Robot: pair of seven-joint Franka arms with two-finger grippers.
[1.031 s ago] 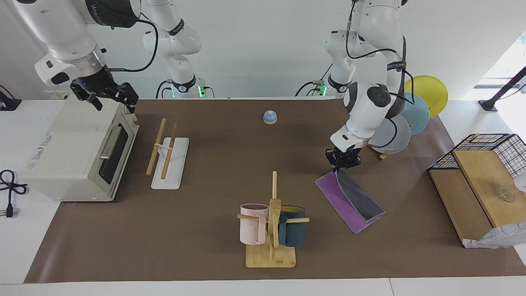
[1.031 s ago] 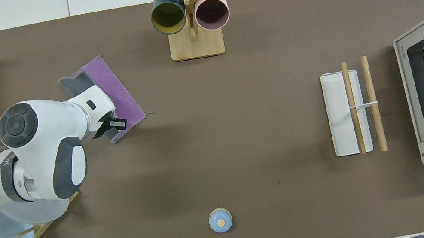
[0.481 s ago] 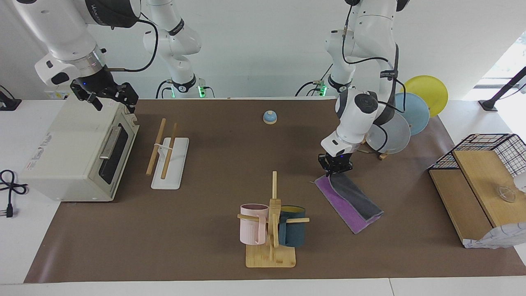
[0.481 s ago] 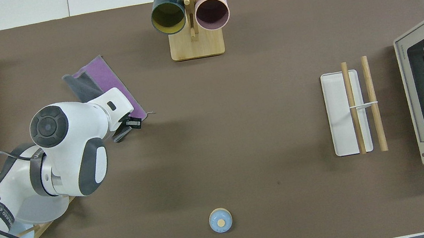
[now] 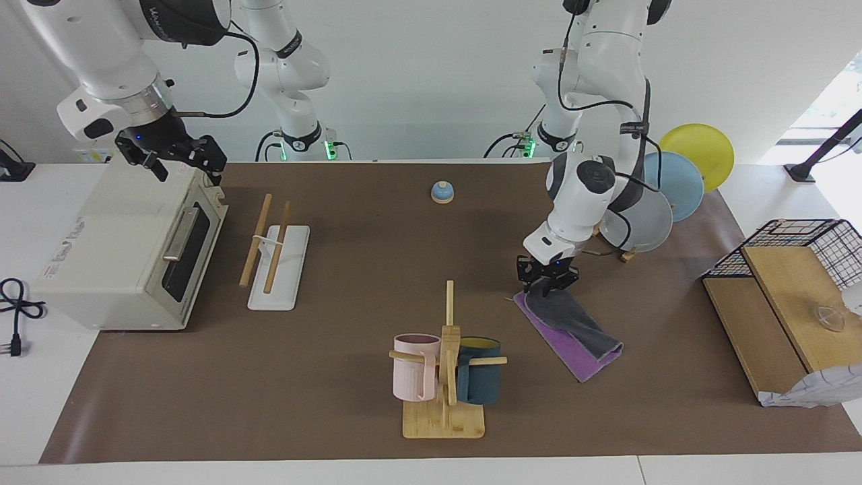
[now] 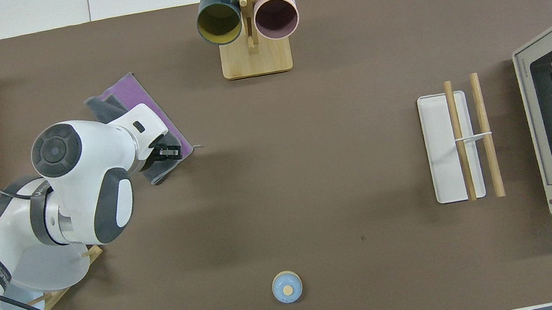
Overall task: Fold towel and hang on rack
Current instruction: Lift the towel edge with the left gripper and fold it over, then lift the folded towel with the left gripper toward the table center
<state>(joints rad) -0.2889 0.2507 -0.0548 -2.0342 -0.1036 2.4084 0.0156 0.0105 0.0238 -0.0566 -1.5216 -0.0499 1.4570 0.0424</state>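
Observation:
The towel (image 5: 584,333) lies partly folded on the brown mat, between the mug tree and the plate stand. Its dark grey side lies over most of the purple side, and a purple strip (image 6: 155,113) shows along one edge. My left gripper (image 5: 544,283) is low at the towel's corner nearest the robots and is opening to let go of the grey flap; it also shows in the overhead view (image 6: 169,154). The rack (image 5: 270,246), two wooden rods on a white base, stands beside the toaster oven and also shows in the overhead view (image 6: 470,144). My right gripper (image 5: 176,159) waits over the toaster oven.
A toaster oven (image 5: 128,242) stands at the right arm's end. A mug tree (image 5: 444,367) with a pink and a dark blue mug stands at the table's edge farthest from the robots. A small blue bell (image 5: 442,192) sits near the robots. A plate stand (image 5: 673,188) and a wire basket (image 5: 801,249) are at the left arm's end.
My left gripper has moved toward the right arm's end with the grey flap, laying it further over the purple side. The right arm has not moved.

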